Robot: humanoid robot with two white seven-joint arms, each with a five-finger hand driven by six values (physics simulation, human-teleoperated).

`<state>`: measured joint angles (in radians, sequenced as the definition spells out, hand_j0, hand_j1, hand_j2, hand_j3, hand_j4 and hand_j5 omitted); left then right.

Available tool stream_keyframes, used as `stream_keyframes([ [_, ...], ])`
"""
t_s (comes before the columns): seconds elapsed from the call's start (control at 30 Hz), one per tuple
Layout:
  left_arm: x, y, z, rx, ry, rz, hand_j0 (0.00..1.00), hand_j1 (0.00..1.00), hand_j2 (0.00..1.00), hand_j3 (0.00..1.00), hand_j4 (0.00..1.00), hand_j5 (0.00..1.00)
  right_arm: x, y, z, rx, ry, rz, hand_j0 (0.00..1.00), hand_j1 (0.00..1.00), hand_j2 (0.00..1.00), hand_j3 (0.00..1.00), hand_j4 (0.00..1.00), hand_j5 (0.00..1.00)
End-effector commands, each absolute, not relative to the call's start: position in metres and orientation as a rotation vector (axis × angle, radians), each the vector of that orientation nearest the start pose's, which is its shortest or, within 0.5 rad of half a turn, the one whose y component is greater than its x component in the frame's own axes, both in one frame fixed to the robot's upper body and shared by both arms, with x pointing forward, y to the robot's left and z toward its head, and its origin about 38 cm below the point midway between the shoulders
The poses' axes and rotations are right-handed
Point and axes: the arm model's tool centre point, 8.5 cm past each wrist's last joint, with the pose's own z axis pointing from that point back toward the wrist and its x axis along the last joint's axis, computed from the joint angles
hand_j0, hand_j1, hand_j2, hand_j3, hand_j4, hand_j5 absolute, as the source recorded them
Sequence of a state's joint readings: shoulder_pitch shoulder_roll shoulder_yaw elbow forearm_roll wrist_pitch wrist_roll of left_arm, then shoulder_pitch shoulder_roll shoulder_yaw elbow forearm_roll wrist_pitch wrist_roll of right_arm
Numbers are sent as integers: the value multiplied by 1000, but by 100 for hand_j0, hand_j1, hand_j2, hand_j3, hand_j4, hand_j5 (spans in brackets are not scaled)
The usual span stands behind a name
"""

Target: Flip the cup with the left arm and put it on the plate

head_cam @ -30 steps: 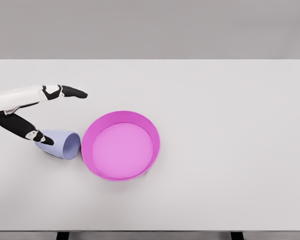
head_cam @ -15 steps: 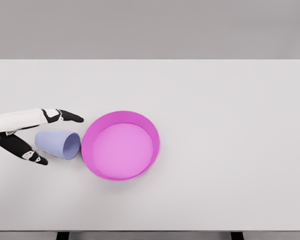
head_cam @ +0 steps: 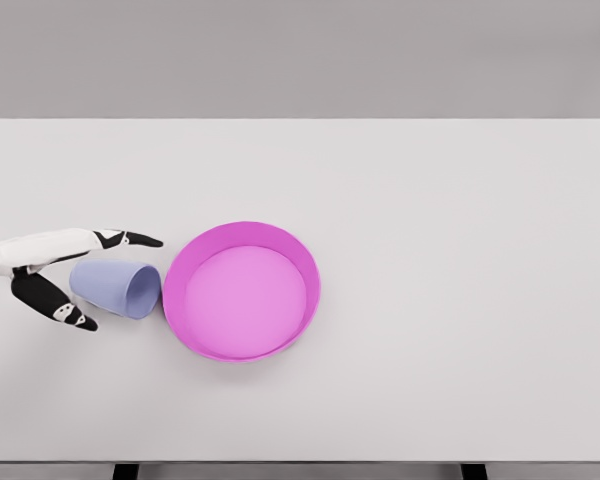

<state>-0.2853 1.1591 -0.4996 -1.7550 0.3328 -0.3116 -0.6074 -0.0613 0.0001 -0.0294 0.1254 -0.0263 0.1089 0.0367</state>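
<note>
A pale blue cup [head_cam: 117, 288] lies on its side on the white table, its open mouth facing right toward the pink plate [head_cam: 242, 291], which it nearly touches. My left hand [head_cam: 105, 280] comes in from the left edge and straddles the cup's closed end. Its fingers [head_cam: 130, 240] stretch along the cup's far side and the thumb [head_cam: 60, 307] sits on the near side. The hand is open, with gaps visible between the digits and the cup. The right arm is out of view.
The white table [head_cam: 450, 250] spreads wide to the right of the plate and behind it. Its front edge runs along the bottom of the view, with dark legs just below.
The left hand has come down from behind the cup toward the near side, so fingers and thumb now flank the cup. The cup and plate have stayed put.
</note>
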Motion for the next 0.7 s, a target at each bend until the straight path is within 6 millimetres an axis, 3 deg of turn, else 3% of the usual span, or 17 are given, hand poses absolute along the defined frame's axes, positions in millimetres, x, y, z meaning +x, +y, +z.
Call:
stream_keyframes([
  [0.0, 347, 357, 219, -97, -1308, -1568, 100, 100, 100, 100, 100, 100, -16, -266, -257, -45, 171, -66, 100, 100, 100, 100, 100, 100],
  [0.1, 352, 370, 214, -73, -1290, -1534, 100, 100, 100, 100, 100, 100, -15, -266, -257, -45, 170, -66, 100, 100, 100, 100, 100, 100],
  [0.47, 352, 367, 210, -82, -1293, -1534, 100, 100, 100, 100, 100, 100, -16, -266, -257, -45, 171, -66, 100, 100, 100, 100, 100, 100],
  [0.67, 356, 364, 207, 10, -1271, -1621, 100, 100, 100, 100, 100, 100, -16, -266, -257, -45, 170, -66, 100, 100, 100, 100, 100, 100],
])
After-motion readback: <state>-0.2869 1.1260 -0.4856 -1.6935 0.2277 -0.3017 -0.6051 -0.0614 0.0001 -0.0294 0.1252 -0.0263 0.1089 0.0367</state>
